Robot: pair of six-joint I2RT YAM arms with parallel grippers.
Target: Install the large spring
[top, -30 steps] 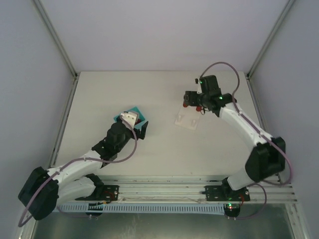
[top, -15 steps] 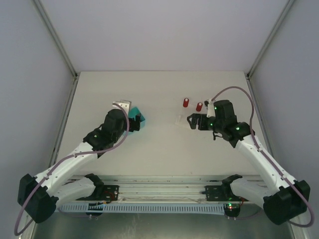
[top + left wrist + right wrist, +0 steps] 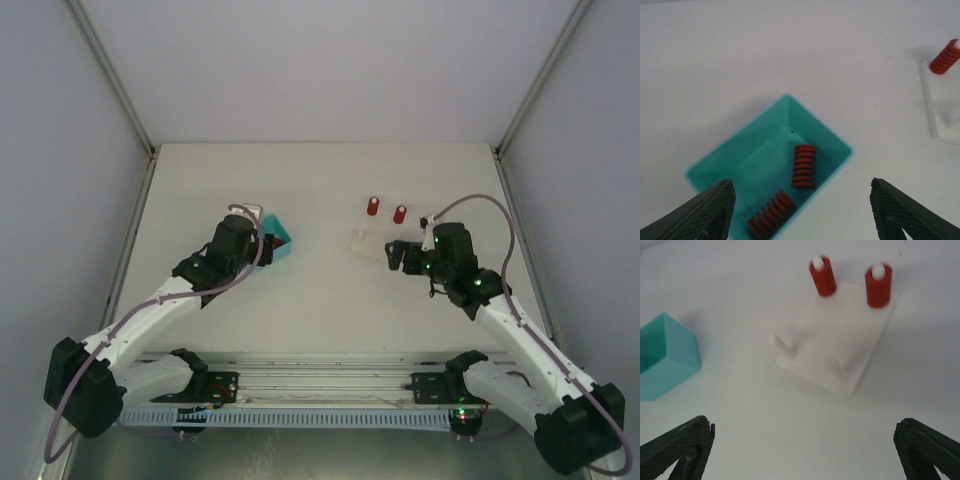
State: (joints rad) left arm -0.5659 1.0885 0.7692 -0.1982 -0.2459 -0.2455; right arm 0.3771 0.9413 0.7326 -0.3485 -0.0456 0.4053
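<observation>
Working over a plain white tabletop (image 3: 330, 190). Step in hand, by the look of things: drawing both empty grippers back, a spring having been set on the plate.

To fetch a spring out of the bin well:
- Bring the left gripper (image 3: 801, 202) straight down into the open teal plastic bin (image 3: 765, 152).
- Keep both black textured fingers (image 3: 710, 210) inside the walls, not on the rim. Seen spread wide in the left wrist view, with nothing between.
- Turn the wrist so as to close across the coil's width, not along its length.
- Pinch near mid-length to prevent pivoting, and leave the neighbouring coil alone.
- Hold the right gripper (image 3: 802, 452), likewise wide and empty, near the flat white base plate (image 3: 840, 340), ready to steady it.
- Avoid knocking the two short red springs (image 3: 823, 276) already seated on posts at the plate's far edge, toward 12 and 1 o'clock in the right wrist view.
- Aim afterwards for one of the bare white pegs (image 3: 782, 345) on the near side, at roughly 9 and 6 o'clock of the plate.

As for position, in the left wrist view:
- Lying on the bin floor, a red coil spring (image 3: 803, 166) just toward 12 o'clock from the midpoint between the fingers, axis running 12 to 6.
- Beside it, a second red coil spring (image 3: 771, 212) at about 8 o'clock of that midpoint, slanted.
- The second looks the longer, so probably the large one, though hard to be sure.
- Neither touching a finger.

From overhead: bin at 9 o'clock of the table's centre, plate at 3 o'clock, clearly apart.
</observation>
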